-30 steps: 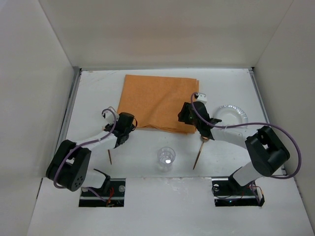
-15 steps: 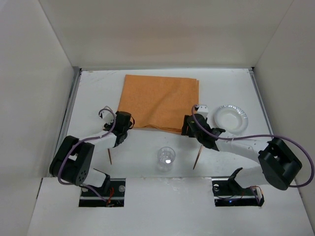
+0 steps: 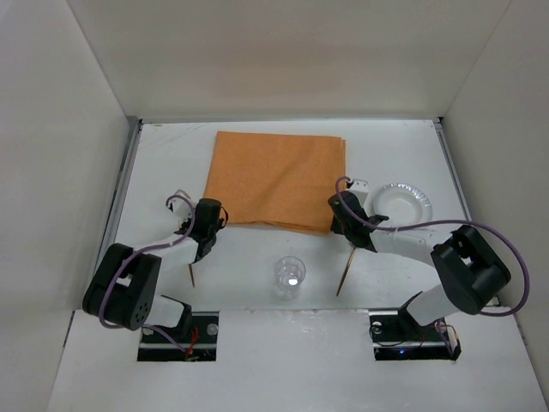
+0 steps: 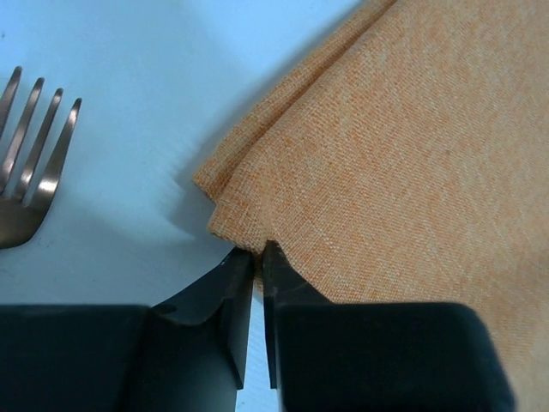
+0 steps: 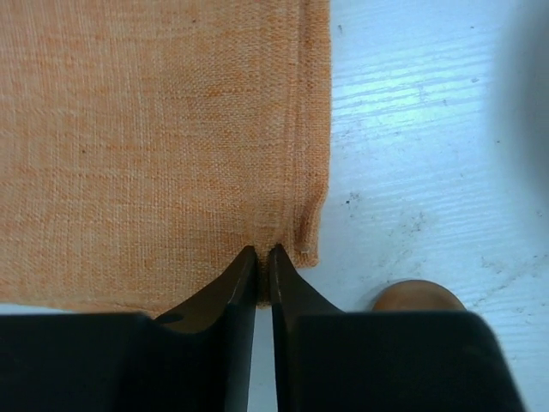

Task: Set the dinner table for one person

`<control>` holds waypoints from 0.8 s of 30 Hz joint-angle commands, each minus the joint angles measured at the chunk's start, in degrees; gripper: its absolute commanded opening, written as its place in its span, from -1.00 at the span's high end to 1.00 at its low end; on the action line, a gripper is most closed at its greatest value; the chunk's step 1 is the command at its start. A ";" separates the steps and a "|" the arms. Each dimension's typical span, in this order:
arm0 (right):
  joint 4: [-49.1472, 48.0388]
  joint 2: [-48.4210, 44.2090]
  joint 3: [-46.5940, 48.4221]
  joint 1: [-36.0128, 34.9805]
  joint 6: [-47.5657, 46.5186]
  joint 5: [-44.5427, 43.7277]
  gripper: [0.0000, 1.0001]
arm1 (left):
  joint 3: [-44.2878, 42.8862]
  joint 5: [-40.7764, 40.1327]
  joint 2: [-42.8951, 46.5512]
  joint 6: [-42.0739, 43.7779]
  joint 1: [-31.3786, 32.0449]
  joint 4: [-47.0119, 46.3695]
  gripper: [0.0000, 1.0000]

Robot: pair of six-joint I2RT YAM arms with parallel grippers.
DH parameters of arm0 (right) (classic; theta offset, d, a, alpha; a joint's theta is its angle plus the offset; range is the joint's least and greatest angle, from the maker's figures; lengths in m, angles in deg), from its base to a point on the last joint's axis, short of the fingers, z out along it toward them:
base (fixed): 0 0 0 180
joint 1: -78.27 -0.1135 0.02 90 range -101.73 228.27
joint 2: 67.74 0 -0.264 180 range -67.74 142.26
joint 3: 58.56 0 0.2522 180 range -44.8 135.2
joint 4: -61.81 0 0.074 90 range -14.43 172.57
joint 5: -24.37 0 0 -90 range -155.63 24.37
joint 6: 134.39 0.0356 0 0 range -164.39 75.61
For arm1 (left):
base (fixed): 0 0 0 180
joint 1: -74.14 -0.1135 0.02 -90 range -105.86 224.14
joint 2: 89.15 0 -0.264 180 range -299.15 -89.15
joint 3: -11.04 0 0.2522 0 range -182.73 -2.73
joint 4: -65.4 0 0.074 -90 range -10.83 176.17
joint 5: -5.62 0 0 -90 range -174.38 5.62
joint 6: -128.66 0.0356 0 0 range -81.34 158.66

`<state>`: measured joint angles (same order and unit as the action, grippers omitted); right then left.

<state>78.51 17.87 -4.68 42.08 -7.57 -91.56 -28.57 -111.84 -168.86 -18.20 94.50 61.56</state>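
An orange cloth mat lies folded at the back middle of the white dinner table. My left gripper is at the mat's near left corner; in the left wrist view the gripper is shut on the mat at that corner's edge. My right gripper is at the near right corner; the right wrist view shows the gripper shut on the mat at its near hem.
A bronze fork lies left of a clear cup. A second bronze utensil lies right of the cup, its rounded end beside my right fingers. A foil plate sits at the right.
Both grippers were open and have shut on the mat's near corners. The right gripper has shifted slightly right to the corner; the left wrist has settled low at its corner.
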 commanded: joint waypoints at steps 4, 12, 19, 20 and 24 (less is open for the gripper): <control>-2.06 -8.07 -4.16 3.27 1.85 -2.46 0.75 | 5.71 -1.19 9.90 1.75 -0.28 6.52 0.95; -2.24 -15.10 -9.35 3.27 4.84 -0.26 0.85 | 8.27 -3.99 24.13 -1.76 4.55 21.45 0.94; 4.44 -21.96 -11.81 -0.24 7.03 0.89 0.83 | 7.82 -9.09 31.71 -4.57 10.00 33.42 0.90; 5.14 -22.84 -12.51 -0.42 7.74 0.80 0.83 | 8.35 -9.45 32.24 -5.36 10.61 34.30 0.90; 6.46 -25.39 -14.54 -1.56 10.20 1.59 0.82 | 9.15 -9.71 33.99 -8.09 11.23 37.72 0.80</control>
<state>81.25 -5.83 -17.90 41.34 0.61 -88.20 -20.64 -116.63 -136.16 -24.11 105.72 91.57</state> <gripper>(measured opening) 0.094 0.091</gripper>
